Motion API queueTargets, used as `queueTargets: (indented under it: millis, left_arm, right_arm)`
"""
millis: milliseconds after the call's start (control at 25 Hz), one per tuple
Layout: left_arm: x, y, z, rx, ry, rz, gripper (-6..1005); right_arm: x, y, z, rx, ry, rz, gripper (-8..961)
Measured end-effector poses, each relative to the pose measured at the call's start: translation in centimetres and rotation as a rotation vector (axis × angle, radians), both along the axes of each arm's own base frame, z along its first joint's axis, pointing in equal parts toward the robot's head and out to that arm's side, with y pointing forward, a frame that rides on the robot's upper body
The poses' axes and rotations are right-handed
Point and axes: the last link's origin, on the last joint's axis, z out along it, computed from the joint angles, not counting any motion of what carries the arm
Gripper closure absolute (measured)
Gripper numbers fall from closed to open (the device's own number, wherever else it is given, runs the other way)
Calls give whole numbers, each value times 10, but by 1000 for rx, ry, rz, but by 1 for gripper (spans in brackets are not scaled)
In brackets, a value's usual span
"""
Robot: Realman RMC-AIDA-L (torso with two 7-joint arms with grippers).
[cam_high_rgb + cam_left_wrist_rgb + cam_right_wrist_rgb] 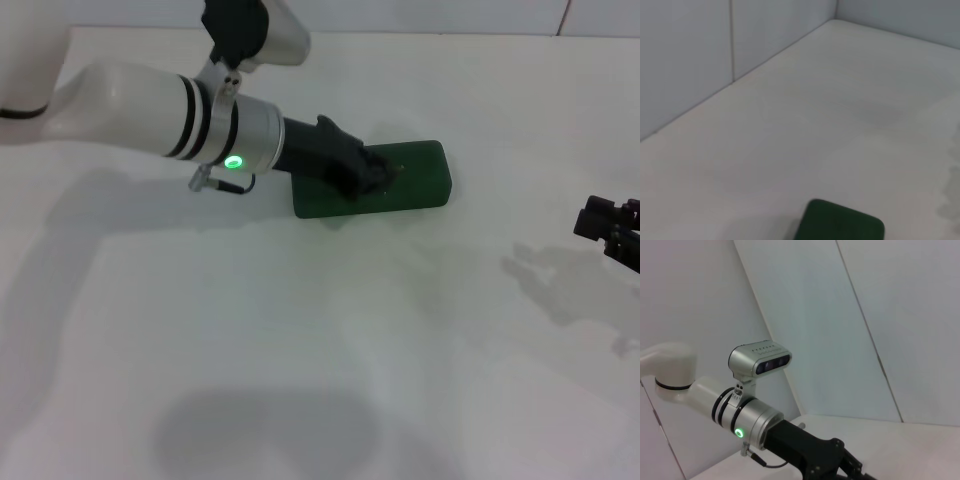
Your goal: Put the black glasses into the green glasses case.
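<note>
The green glasses case [415, 180] lies flat on the white table [300, 330], far of centre, and looks shut, showing only its plain green top. My left gripper [368, 172] rests on or just over the case's left half. One rounded end of the case also shows in the left wrist view [840, 224]. The black glasses do not show in any view. My right gripper [608, 228] hangs idle at the right edge of the table, well away from the case.
White walls [685, 60] close the table at the back. In the right wrist view my left arm [747, 422] with its wrist camera [760, 360] stands before the wall. Arm shadows fall on the tabletop.
</note>
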Motion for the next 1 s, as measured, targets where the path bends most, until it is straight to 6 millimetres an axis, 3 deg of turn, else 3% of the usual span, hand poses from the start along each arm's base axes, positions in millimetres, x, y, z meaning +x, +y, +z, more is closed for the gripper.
queueTargets:
  millis: [240,480,560,600,640,720,800,880,1000]
  left_arm:
    - [-3,-8,-6,-17,-8,4,831]
    - [15,-19,3,-63,-120,-58,830]
    - [24,-32,14,-112,-207,-111,830]
    - [25,-50,29,-145,-286,-196,830]
    - [25,-50,29,-145,-286,-196,830]
    - [14,-70,46,-126,-373,-275,829]
    - [-2,-85,70,-42,-467,-301,829]
    - [-22,-96,92,6,-520,-249,605]
    - [-42,-109,110,-29,-551,-193,497]
  right_arm:
    - [0,0,0,-2,1,3,703]
    - [-2,-6,2,-15,8,30,700]
    - [-3,-10,2,-24,7,61,700]
    - [-5,-12,2,-31,6,85,699]
    - [-7,-14,0,-40,5,110,699]
    - [-15,-16,-6,-70,2,169,698]
    - [-23,-17,-12,-100,-1,212,633]
    - [-34,-16,-21,-144,1,259,568]
    - [-52,-13,-34,-197,22,322,480]
